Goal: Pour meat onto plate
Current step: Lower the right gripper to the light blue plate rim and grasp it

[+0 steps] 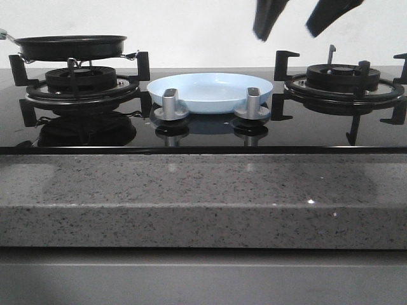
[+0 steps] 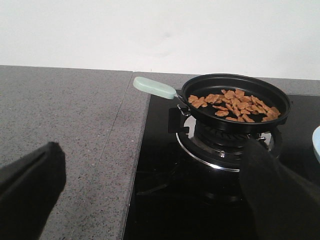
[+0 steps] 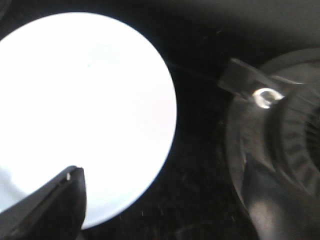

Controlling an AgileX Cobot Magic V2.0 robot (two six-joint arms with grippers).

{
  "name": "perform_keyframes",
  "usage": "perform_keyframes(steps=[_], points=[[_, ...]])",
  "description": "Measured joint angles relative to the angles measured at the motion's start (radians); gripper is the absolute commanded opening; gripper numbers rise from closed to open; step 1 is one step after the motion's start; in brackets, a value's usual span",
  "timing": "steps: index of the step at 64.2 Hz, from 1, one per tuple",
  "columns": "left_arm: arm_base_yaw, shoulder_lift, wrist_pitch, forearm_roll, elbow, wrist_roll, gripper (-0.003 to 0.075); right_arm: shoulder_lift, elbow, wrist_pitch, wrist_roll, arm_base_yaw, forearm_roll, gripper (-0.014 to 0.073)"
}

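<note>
- We found no brand, label or legible writing on any surface in the 3 views.
- At the far left of the front view, the black frying pan (image 1: 70, 46) sat on the left burner (image 1: 79, 81), its pale green handle (image 2: 154, 87) pointing away from the hob toward the grey speckled countertop (image 2: 65, 125).
- The meat (image 2: 235, 105) lay inside that pan as a loose spread of small light-brown pieces, mostly toward 1 side.
- The left gripper (image 2: 150, 192) did not appear in the front view; in its own wrist view we saw 2 dark fingers spread wide with nothing between them, held off from the pan and aimed toward it, with the handle well apart from both fingers.
- In the middle of the black glass hob (image 1: 203, 130), the plate (image 1: 210, 91) rested between the 2 burners, pale blue, with no meat on it that we could see.
- 2 silver control knobs (image 1: 170, 105) stood just in front of the plate.
- The right gripper (image 1: 294, 20) hung high above the hob, over the gap between plate and right burner (image 1: 343, 79); its 2 dark fingers were parted and held nothing.
- In the right wrist view the plate (image 3: 85, 110) showed as an overexposed white disc, with 1 fingertip (image 3: 55, 205) in front of its edge and the blurred burner beside it.
</note>
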Motion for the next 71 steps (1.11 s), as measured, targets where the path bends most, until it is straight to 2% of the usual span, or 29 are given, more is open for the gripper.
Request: perform_keyframes(steps=[10, 27, 39, 71], points=[[0.000, 0.000, 0.000, 0.000, 0.000, 0.000, 0.0692, 0.161, -0.203, 0.138, 0.000, 0.000, 0.000, 0.0429], [0.000, 0.000, 0.000, 0.000, 0.000, 0.000, 0.0692, 0.343, -0.444, 0.267, 0.000, 0.000, 0.000, 0.0337], [0.000, 0.000, 0.000, 0.000, 0.000, 0.000, 0.0692, 0.383, -0.535, 0.299, 0.000, 0.000, -0.002, 0.0335], [0.000, 0.000, 0.000, 0.000, 0.000, 0.000, 0.0692, 0.437, -0.544, 0.303, 0.000, 0.000, -0.006, 0.0335]])
